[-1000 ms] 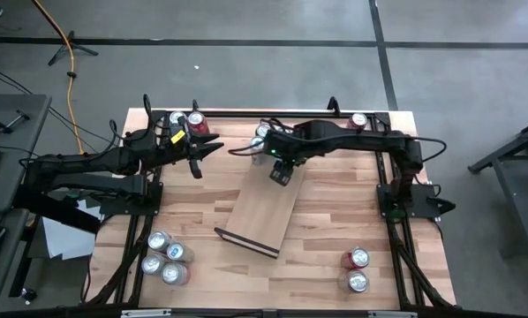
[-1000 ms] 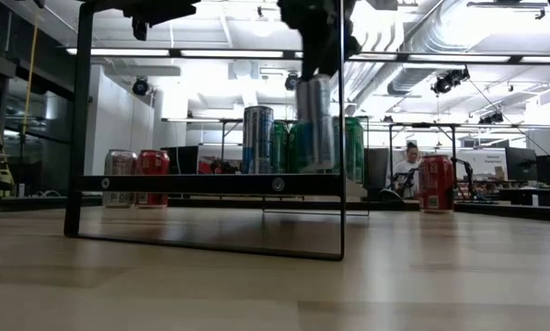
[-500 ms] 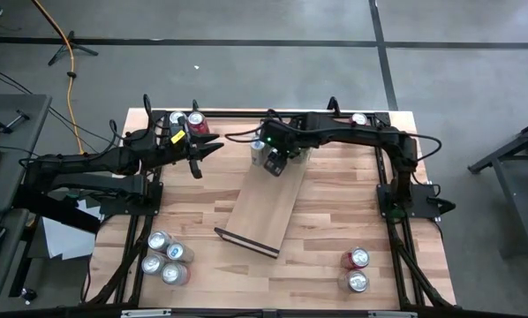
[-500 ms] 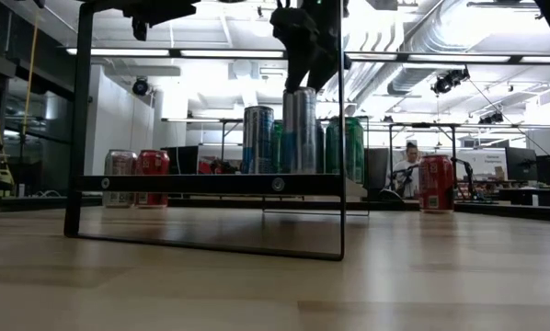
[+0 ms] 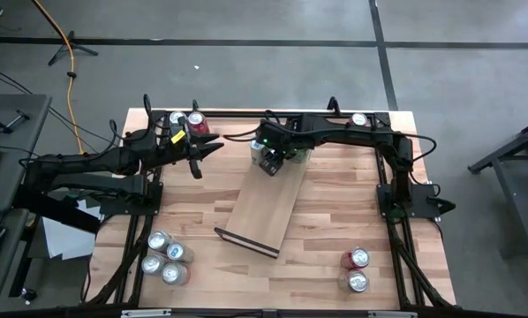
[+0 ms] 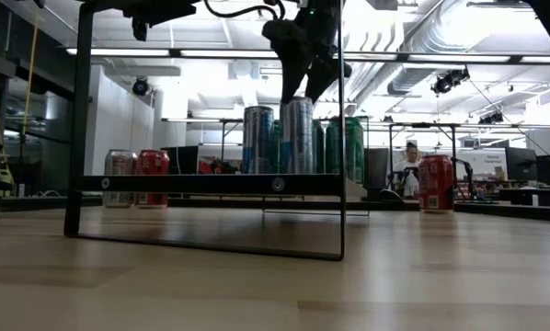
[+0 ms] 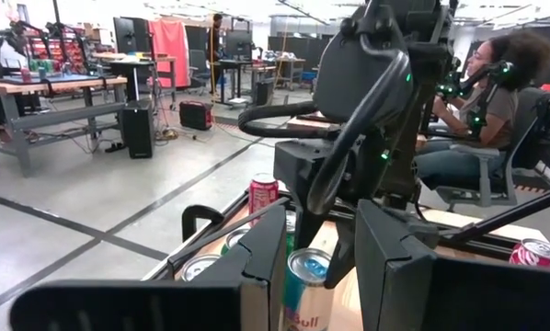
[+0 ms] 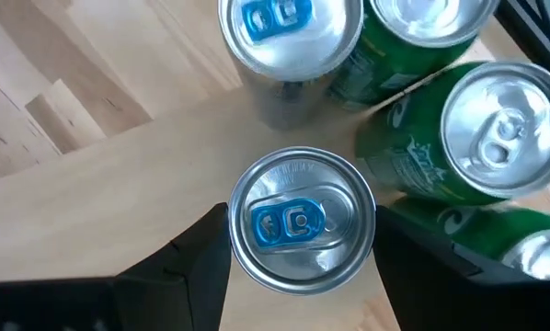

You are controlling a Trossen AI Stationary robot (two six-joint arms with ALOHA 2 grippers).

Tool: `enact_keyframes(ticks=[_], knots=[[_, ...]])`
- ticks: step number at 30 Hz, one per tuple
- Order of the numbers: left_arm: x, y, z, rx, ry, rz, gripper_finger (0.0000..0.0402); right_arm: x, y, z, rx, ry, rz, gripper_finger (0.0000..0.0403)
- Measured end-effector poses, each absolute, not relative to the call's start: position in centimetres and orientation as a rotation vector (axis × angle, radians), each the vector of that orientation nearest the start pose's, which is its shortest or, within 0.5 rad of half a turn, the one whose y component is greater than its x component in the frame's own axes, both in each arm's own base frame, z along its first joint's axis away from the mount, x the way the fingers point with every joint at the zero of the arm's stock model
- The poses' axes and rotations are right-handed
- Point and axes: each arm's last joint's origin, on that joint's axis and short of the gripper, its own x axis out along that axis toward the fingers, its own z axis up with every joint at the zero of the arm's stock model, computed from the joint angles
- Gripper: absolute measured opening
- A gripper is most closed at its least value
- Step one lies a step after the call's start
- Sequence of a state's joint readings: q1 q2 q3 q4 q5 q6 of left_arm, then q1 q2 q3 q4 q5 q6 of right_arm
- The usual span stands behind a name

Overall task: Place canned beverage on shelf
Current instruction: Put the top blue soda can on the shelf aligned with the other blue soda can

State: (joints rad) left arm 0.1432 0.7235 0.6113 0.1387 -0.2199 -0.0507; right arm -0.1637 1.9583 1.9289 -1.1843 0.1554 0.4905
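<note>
Over on the left side of the table, the left gripper (image 5: 199,156) hangs idle near a red and a silver can (image 5: 186,121) at the back edge, its fingers a little apart and holding nothing, while four more cans (image 5: 165,258) wait at the front left corner. Toward the middle lies the shelf (image 5: 264,208), set at a slant on the tabletop, and the action is at its far end: the right gripper (image 5: 271,162) is pinched on the silver can with the blue tab (image 8: 301,221), one finger on either side. A second ago that can hung higher and farther along the board; it has since been carried to the far end and brought down, so that in the low view its base now sits level with the neighbouring cans on the board. It stands just beside another blue-tabbed silver can (image 8: 289,37) and the green cans (image 8: 482,147). That suggests the placing is all but done, with only the release and a clean lift away left. Farther right, two cans (image 5: 356,269) stand at the front right corner
</note>
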Motion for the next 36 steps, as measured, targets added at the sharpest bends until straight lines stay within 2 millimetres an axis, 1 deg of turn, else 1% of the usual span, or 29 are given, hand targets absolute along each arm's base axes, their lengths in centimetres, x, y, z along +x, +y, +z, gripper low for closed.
enact_keyframes(ticks=[9, 17, 23, 27, 32, 36], knots=[[16.6, 3.0, 31.3, -0.059, -0.034, 0.362, 0.006, 39.8, -7.6, 30.7, 0.465, 1.102, -0.591, 0.0219], [16.6, 3.0, 31.3, -0.059, -0.034, 0.363, 0.006, 39.9, -7.6, 30.6, 0.444, 1.105, -0.573, 0.026], [16.6, 3.0, 31.3, -0.058, -0.035, 0.363, 0.006, 39.8, -7.6, 30.8, 0.402, 1.122, -0.542, 0.0266], [16.6, 3.0, 31.3, -0.059, -0.034, 0.363, 0.006, 39.8, -7.6, 31.9, 0.36, 1.105, -0.506, 0.0267], [16.6, 3.0, 31.3, -0.058, -0.032, 0.363, 0.006, 39.4, -7.7, 34.5, 0.315, 1.067, -0.475, 0.0267], [16.6, 3.0, 31.2, -0.058, -0.028, 0.363, 0.006, 38.7, -7.4, 36.1, 0.255, 1.089, -0.442, 0.0268]])
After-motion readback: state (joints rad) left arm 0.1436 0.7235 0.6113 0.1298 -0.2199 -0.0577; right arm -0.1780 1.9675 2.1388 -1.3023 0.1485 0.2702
